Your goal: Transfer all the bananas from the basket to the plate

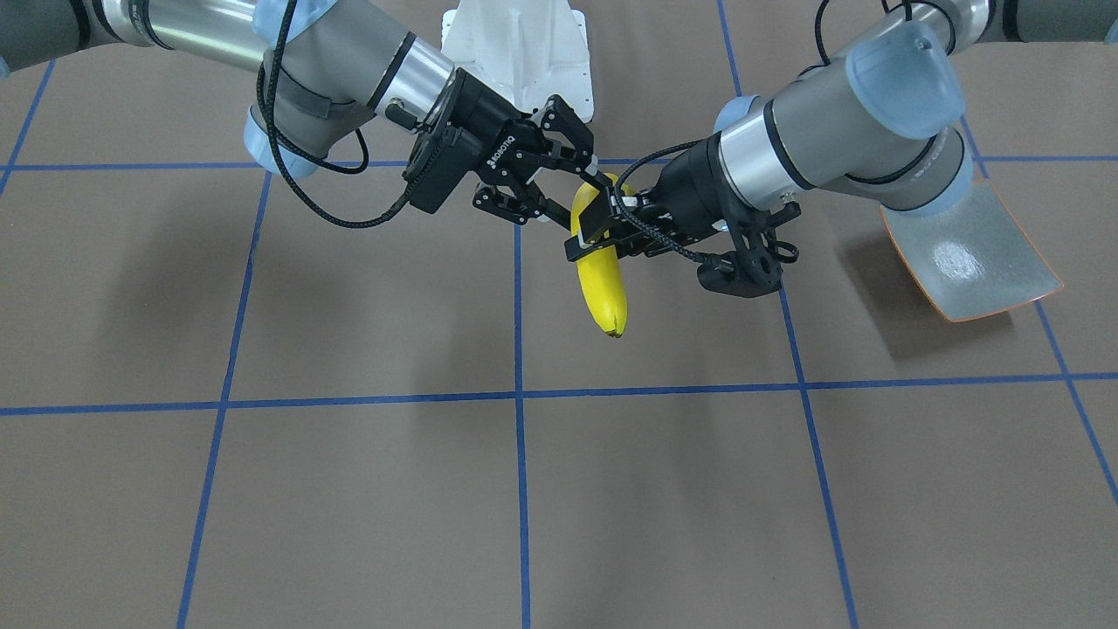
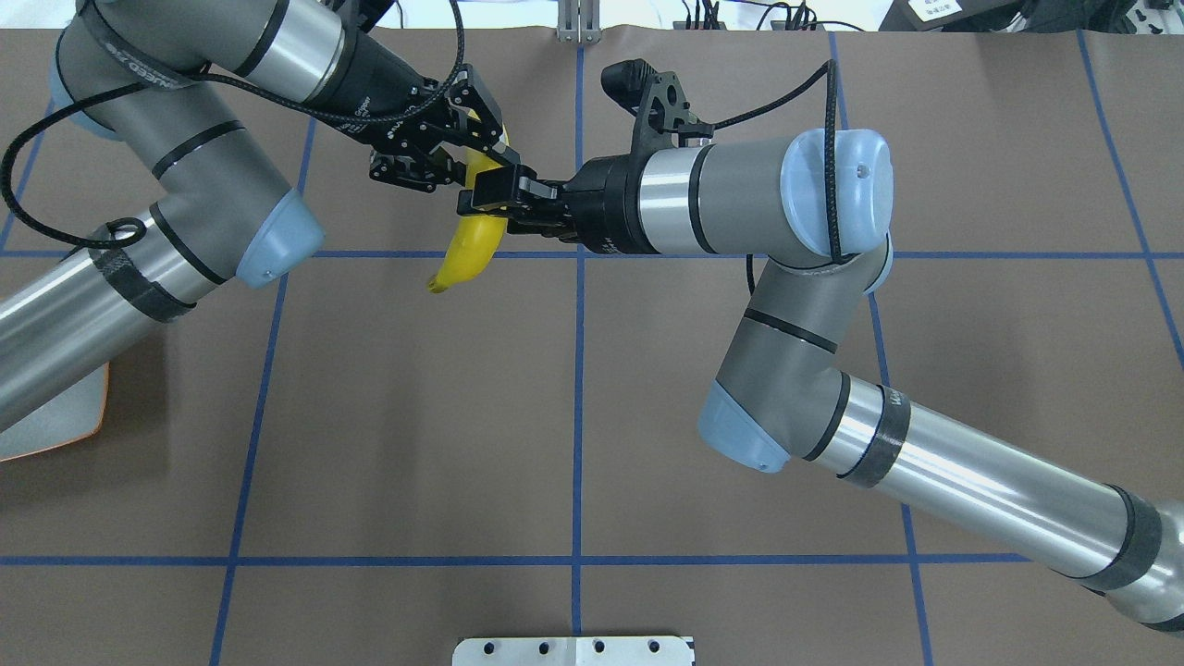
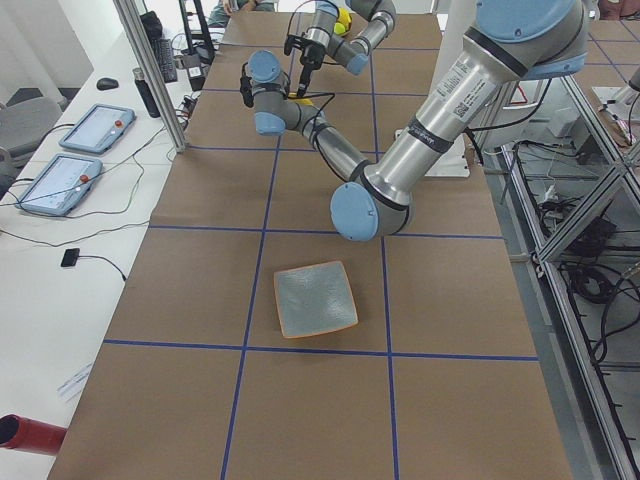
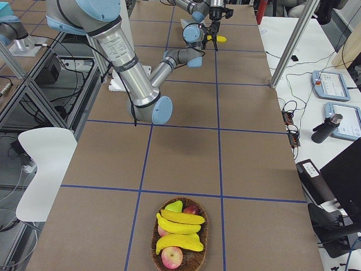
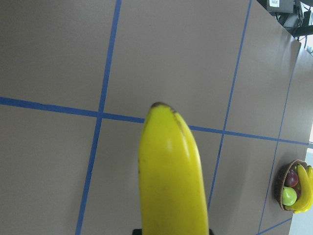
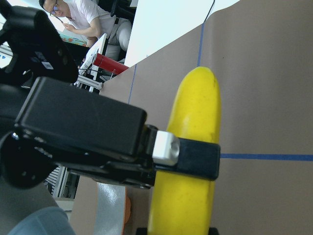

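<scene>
Exterior front-facing: a glossy, curved yellow banana [image 1: 603, 288], dark-tipped, is held in mid-air between both arms over the brown, blue-taped table [image 1: 349, 489].
The left gripper [image 1: 596, 234] clamps it; the right gripper [image 1: 581, 194] straddles it alongside, and its grip cannot be judged. The glazed grey-green plate [image 1: 969, 253], orange-rimmed, sits beneath the left arm. Exterior right, unlike this view, shows more bananas [image 4: 179, 226] in the woven basket [image 4: 205, 232] at the table's right end.

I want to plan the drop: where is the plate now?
The plate lies on the table on the robot's left side; in the overhead view the left arm hides most of it.
</scene>
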